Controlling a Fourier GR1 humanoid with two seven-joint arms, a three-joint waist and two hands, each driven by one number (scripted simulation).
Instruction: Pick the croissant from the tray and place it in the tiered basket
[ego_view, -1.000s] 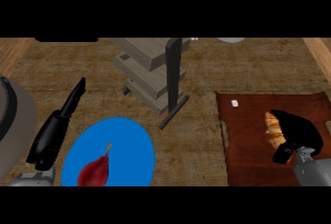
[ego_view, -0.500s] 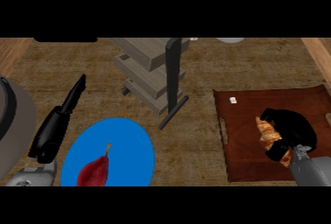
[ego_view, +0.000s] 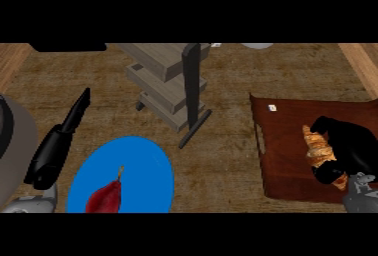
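1. The croissant (ego_view: 316, 146) lay over the right half of the brown tray (ego_view: 284, 165), its length running from the far side toward the near side. The right hand (ego_view: 351, 147) was against its right flank.
2. The right hand was grasping the croissant. Dark fingers (ego_view: 328, 124) curled over its far end and more of the hand covered its near part, so only the pastry's left side and 1 small bit by the wrist showed.
3. Whether the croissant rested on the tray or was raised off it could not be told from the head view.
4. The croissant looked golden-brown, with paler ridged bands across it, and was narrow and slightly curved.
5. The tray was a dark reddish-brown rectangle at the right side of the bench (ego_view: 295, 70), with 1 small white tag (ego_view: 272, 107) near its far left corner.
6. The tiered basket (ego_view: 166, 95) stood well apart from the croissant, left of the tray at the bench's far middle. Its grey wooden tiers were stacked beside a dark upright post.
7. The left hand (ego_view: 55, 150) rested released at the view's left, fingers straight and pointing away, holding nothing.
8. A blue plate (ego_view: 140, 165) lay just beside the left hand and carried 1 red stemmed item (ego_view: 103, 197).
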